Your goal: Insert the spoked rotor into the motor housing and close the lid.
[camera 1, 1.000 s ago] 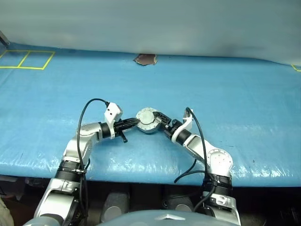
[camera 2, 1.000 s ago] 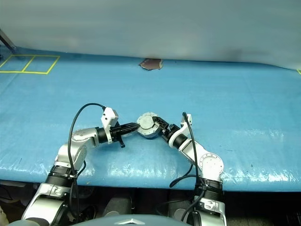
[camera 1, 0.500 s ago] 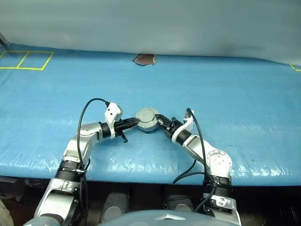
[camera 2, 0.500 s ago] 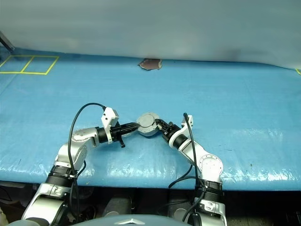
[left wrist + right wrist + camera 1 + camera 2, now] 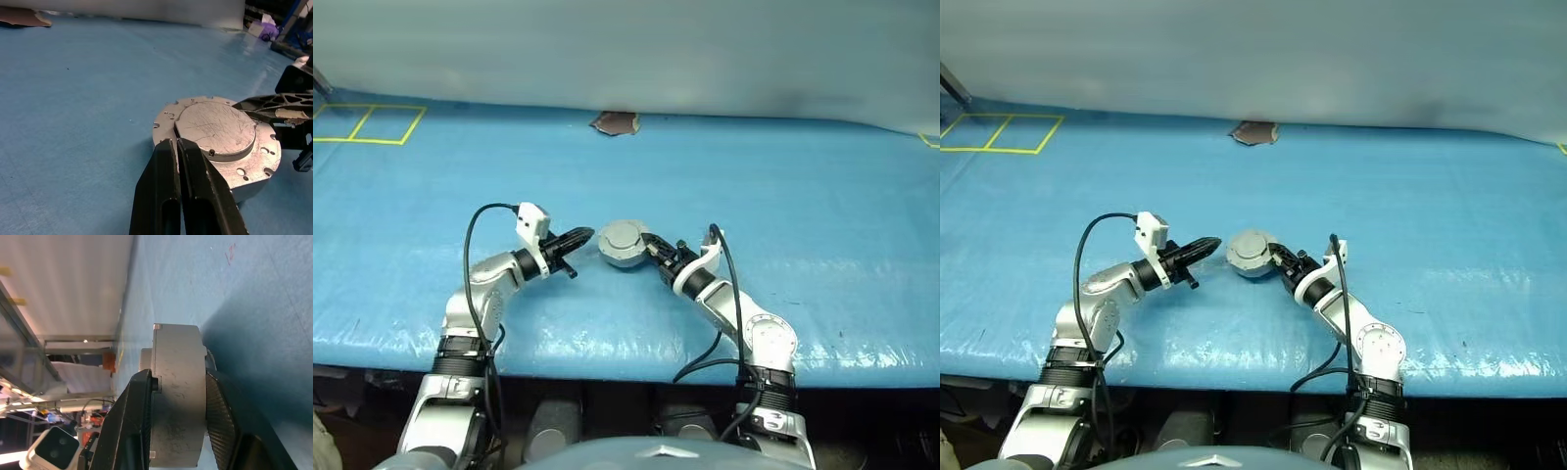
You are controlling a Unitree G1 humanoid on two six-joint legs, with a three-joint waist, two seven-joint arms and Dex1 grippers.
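Since a second earlier the left claw (image 5: 579, 236) had drawn back from the motor housing (image 5: 624, 247), leaving a small gap of blue where its tips had been touching the housing's left edge, and the arm had swung a little outward and up. The housing itself had shifted slightly toward the far side of the counter (image 5: 783, 186), and the right claw (image 5: 651, 249) had narrowed around it.

The housing sat on the blue-covered counter between the two arms, well back from the near edge, with the lid (image 5: 215, 128) down flat over it, its plain scratched grey face upward. The rotor was not visible with the lid closed.

The left claw's fingers (image 5: 161, 196) were pressed together, holding nothing, their tips just beside the housing's rim in the wrist view. The right claw pinched the housing from the side, one finger (image 5: 128, 426) above the lid and the other below the base, both lying against the metal in the right wrist view.

A brownish patch (image 5: 615, 122) lay at the far edge of the counter, and yellow tape lines (image 5: 367, 124) marked squares at the far left.
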